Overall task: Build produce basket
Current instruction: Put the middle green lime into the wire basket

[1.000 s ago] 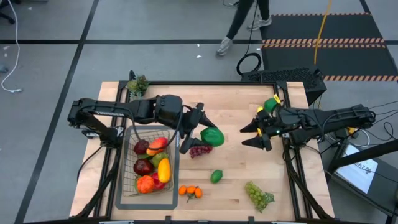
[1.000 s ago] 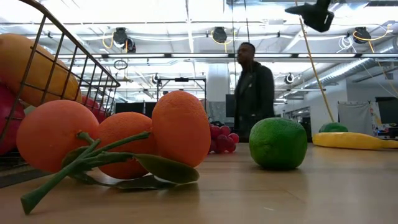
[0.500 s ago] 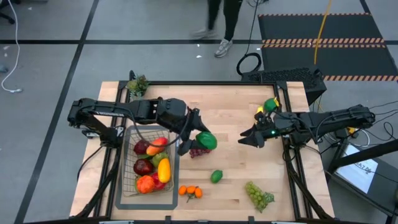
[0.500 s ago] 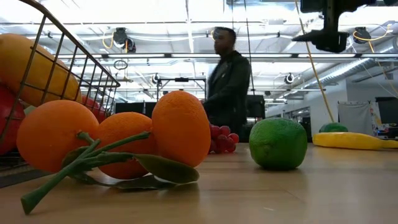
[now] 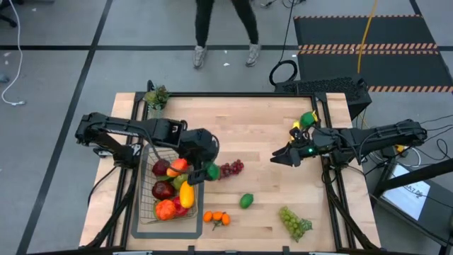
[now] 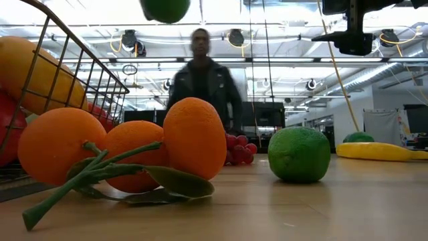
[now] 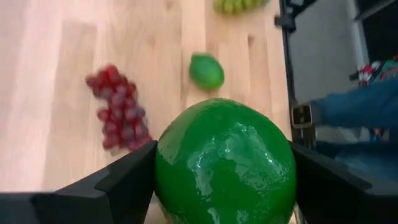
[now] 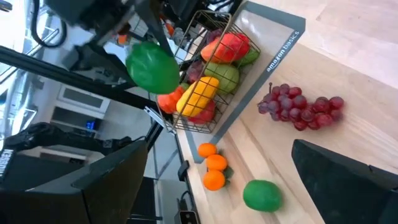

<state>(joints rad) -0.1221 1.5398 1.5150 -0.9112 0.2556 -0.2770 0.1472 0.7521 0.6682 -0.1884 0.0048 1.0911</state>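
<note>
The wire basket stands at the table's left with several fruits in it. My left gripper hangs just right of the basket's right rim, shut on a glossy green fruit, which also shows high up in the low view. Purple grapes, a lime, oranges and green grapes lie on the bare wood. My right gripper hovers open right of centre, with nothing between its fingers. My left gripper pinches the green fruit between its two fingers, one on each of two opposite sides. The fingers come from the table's left, slanting down. The fruit is lifted clear of table and basket.
A flat grey mat lies under the basket. A leafy sprig in a pot stands at the far left corner. A banana and a green fruit lie at the far right. A person walks beyond the table's far edge.
My left gripper has carried the green fruit from above the purple grapes toward the basket, sinking and tipping its fingers downward; the grapes now lie uncovered. My right gripper has rolled about its axis and sunk slightly. The person has walked leftward behind the table.
</note>
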